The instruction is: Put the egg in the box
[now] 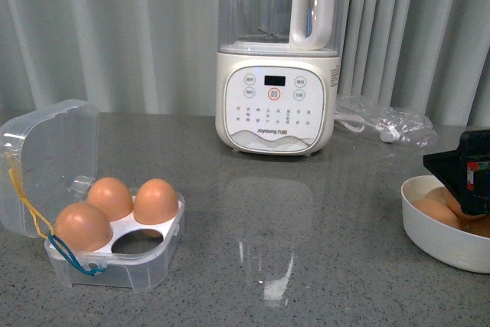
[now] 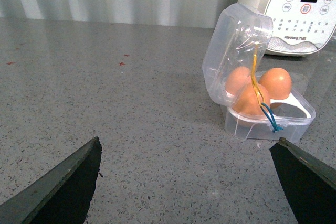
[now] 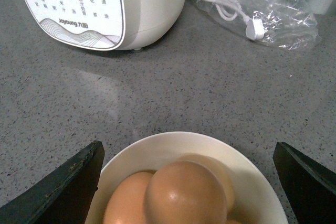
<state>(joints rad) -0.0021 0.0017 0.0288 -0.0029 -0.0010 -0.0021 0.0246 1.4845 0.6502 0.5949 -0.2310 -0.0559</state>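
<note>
Egg (image 3: 186, 195): brown, topmost of a small heap in the white bowl (image 1: 444, 246), which sits out front of the blender (image 1: 274, 105) and well off to its right. Not gripped yet.
Box (image 1: 145, 262): out front of the blender and well to its left, lid standing open on the side away from the blender. Three brown eggs are seated; one cell (image 1: 142, 241) is empty, the near one on the blender side.
Right gripper (image 1: 468, 178): poised at the bowl, jaws spread wide, one finger either side of the heap and touching nothing that I can see.
Left gripper (image 2: 188, 145): low over bare counter, on the far side of the box from the blender, jaws spread, holding nothing.
Step in hand: by my reading, the approach to the pick; nothing is lifted.
Next move calls for: a straight drop onto the top egg and a soft close, since its neighbours crowd it. Then a lift clear of the rim and a long carry past the blender's front to the empty cell.
Watch: the egg is smooth and likely to slip.
</note>
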